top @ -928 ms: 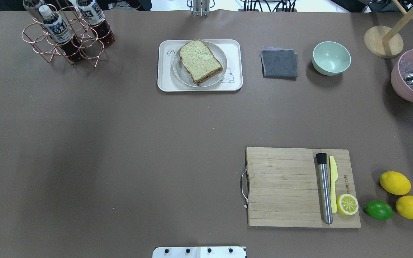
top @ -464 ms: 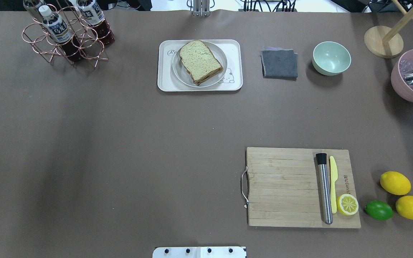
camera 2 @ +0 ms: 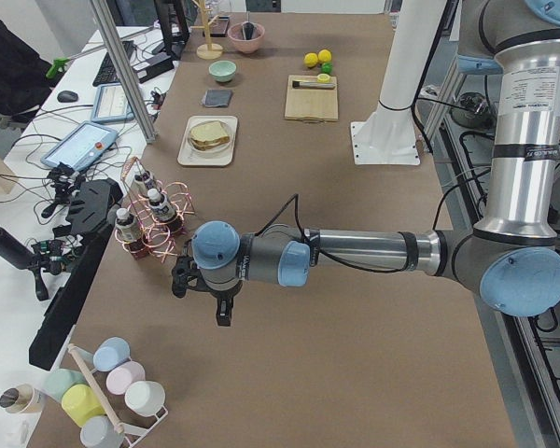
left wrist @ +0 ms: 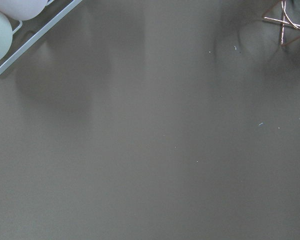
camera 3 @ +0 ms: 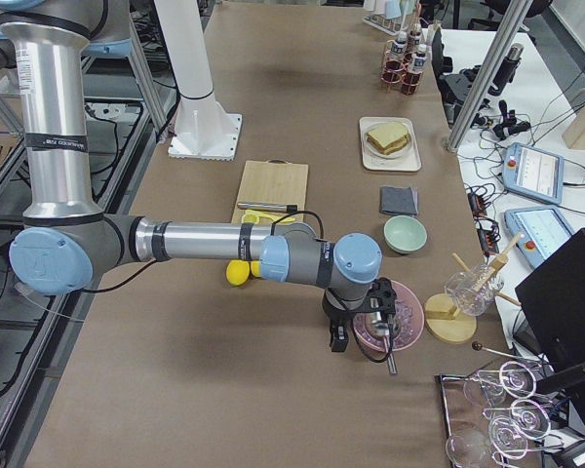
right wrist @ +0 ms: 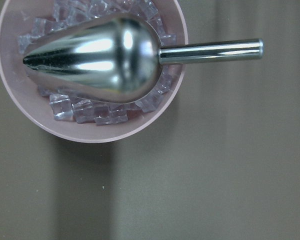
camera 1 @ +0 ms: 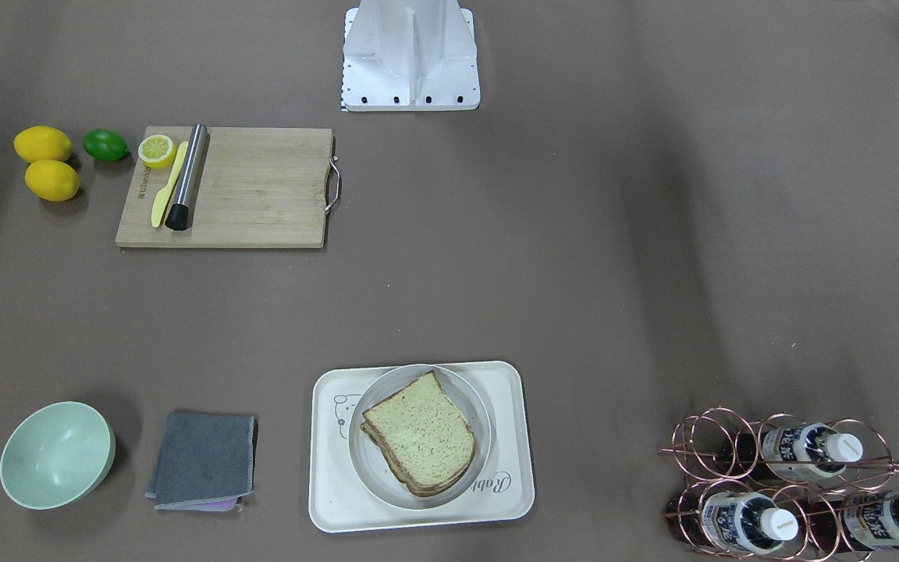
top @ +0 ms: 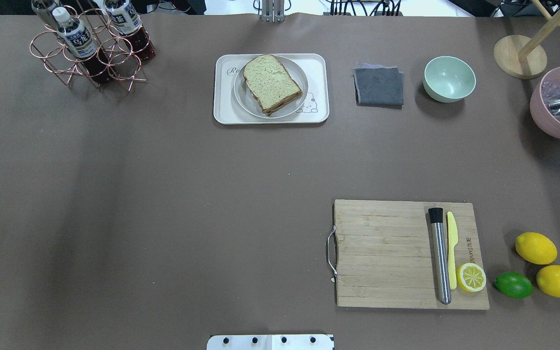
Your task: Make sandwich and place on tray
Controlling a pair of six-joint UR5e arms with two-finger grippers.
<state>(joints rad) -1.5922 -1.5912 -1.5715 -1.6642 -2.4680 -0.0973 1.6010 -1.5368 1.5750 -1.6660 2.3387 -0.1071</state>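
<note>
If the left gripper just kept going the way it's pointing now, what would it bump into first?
Probably just the bare brown table. The left gripper points downward, and its wrist view shows only tabletop below, with the cup rack and the copper bottle rack off at the corners.

- A brown matte sheet covers the whole surface.
- In the overhead view, soft, wide shadows lie on it at 8 o'clock; the light is even and comes from above.
- In the left side view, a white bench stands at 9 o'clock, with cables and a tablet.
- An aluminium post rises at 11 o'clock.
- Grey floor shows at 4 o'clock.
- In the right side view, a black monitor stands at 4 o'clock.
</note>
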